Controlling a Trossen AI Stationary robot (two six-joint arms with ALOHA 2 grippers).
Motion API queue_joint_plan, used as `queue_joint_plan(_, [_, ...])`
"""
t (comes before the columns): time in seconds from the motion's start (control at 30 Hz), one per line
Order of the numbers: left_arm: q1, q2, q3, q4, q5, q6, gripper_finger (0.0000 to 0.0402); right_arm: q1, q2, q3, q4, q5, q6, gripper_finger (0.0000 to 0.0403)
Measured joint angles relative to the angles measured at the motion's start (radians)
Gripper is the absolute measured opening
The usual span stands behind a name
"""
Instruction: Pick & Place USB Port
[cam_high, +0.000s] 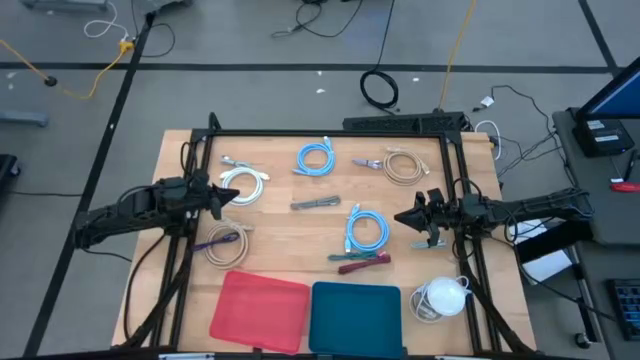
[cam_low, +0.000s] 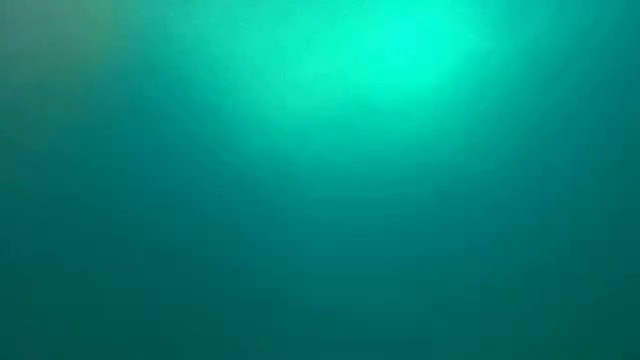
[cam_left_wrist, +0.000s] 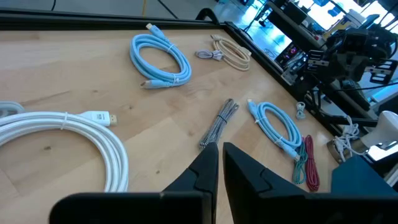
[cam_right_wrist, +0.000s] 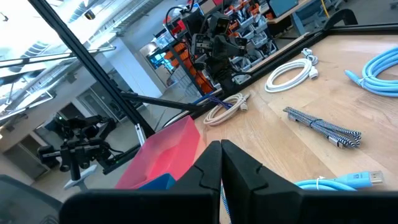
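Observation:
Several coiled cables lie flat on the wooden table (cam_high: 280, 225): a white coil (cam_high: 243, 183), two light-blue coils (cam_high: 315, 158) (cam_high: 365, 230), a beige coil (cam_high: 400, 165), a grey braided bundle (cam_high: 315, 203), a red-and-green bundle (cam_high: 360, 262) and a beige-and-purple coil (cam_high: 222, 242). My left gripper (cam_high: 222, 196) hovers shut just left of the white coil (cam_left_wrist: 62, 134), touching nothing. My right gripper (cam_high: 403, 217) hovers shut to the right of the nearer light-blue coil, above bare wood. The grey bundle (cam_left_wrist: 221, 121) (cam_right_wrist: 323, 127) lies between the two grippers.
A red tray (cam_high: 260, 310) and a teal tray (cam_high: 355, 318) sit at the table's near edge, with a white cable coil (cam_high: 440, 297) to their right. A black frame (cam_high: 330, 132) borders the table. The low view shows only plain teal.

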Motion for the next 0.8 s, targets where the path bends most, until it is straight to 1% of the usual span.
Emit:
queue_joint_plan(0.7, [0.000, 0.000, 0.000, 0.000, 0.000, 0.000, 0.0026, 0.000, 0.000, 0.000, 0.000, 0.000, 0.000, 0.0000])
queue_joint_plan(0.8, [0.000, 0.000, 0.000, 0.000, 0.000, 0.000, 0.0026, 0.000, 0.000, 0.000, 0.026, 0.009, 0.030, 0.0000])
